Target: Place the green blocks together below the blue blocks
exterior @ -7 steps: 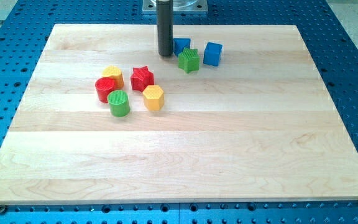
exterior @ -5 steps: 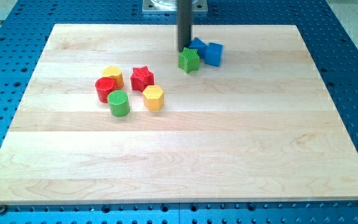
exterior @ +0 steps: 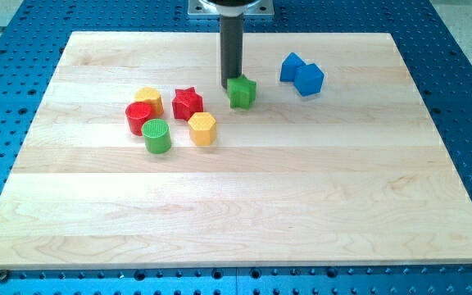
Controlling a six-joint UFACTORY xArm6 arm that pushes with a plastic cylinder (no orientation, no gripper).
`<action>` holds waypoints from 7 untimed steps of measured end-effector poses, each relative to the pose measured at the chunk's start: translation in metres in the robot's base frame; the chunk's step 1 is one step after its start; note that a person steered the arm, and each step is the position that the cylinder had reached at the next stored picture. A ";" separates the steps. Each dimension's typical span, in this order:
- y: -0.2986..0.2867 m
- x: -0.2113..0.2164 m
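Board (exterior: 244, 197) was a pale wood slab on a blue perforated table (exterior: 465, 49), filling most of the view. Rod (exterior: 233, 49) came down from the view's top, dark and upright; no claw on this rig, nothing that opens or shuts, nothing held. My tip (exterior: 232, 87) sat on the board right at the upper-left edge of the green star (exterior: 242, 92), touching or just about; can't tell which. Two blue blocks sat to the tip's right and slightly toward the view's top, touching each other: one blue block (exterior: 292, 66) nearer the tip, the other blue cube (exterior: 309, 79) just right of and below it. Both were well apart from the green star. Rest of the blocks were clustered to the tip's lower left: red star (exterior: 188, 103) closest, yellow hexagon (exterior: 202, 129) just below it, yellow block (exterior: 148, 99) and red cylinder (exterior: 139, 118) further left and touching, green cylinder (exterior: 156, 136) at the cluster's bottom against the red cylinder. The two greens were apart, with the red star and yellow hexagon between them.
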State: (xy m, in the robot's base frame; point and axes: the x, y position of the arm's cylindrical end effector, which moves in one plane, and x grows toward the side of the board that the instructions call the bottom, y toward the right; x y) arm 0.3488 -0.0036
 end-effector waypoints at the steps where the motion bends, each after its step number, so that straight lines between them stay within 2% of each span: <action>1: 0.028 0.042; 2: 0.052 0.078; 4: -0.028 0.134; 6: -0.060 0.070; 7: -0.124 0.067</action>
State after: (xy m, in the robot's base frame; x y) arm 0.4158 -0.1279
